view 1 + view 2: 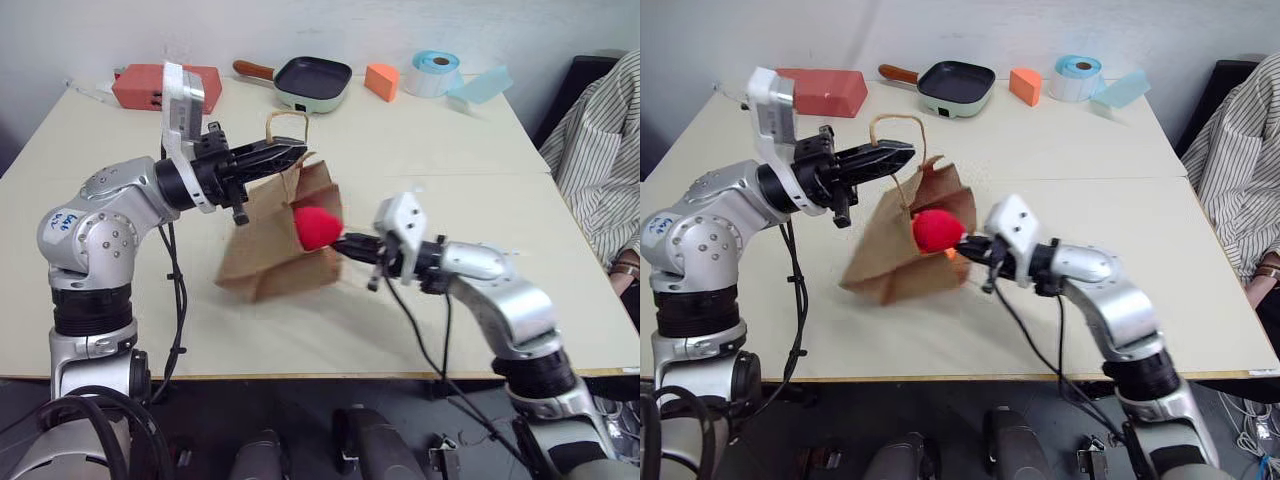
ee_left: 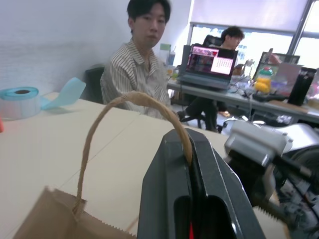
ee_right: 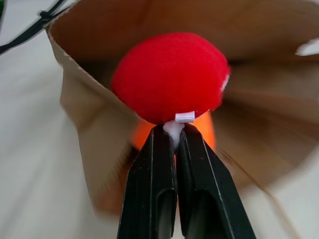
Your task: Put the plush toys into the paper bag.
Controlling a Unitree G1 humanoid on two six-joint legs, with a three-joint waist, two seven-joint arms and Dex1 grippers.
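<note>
The brown paper bag (image 1: 268, 252) hangs tilted over the table, its mouth turned toward my right arm. My left gripper (image 1: 292, 152) is shut on one cord handle (image 2: 102, 119) and holds the bag up by it. The loop of that handle (image 1: 287, 118) stands free above. My right gripper (image 1: 346, 246) is shut on the white tip of the round red plush toy (image 3: 169, 74), which sits right at the bag's mouth. Behind the red toy, inside the bag, an orange plush shape (image 3: 208, 130) shows in part.
Along the table's far edge stand a red box (image 1: 145, 85), a small pan (image 1: 313, 80), an orange wedge block (image 1: 381, 80), a roll of tape (image 1: 433, 72) and a pale blue piece (image 1: 482, 84). A person in a striped shirt (image 1: 600, 150) sits at the right.
</note>
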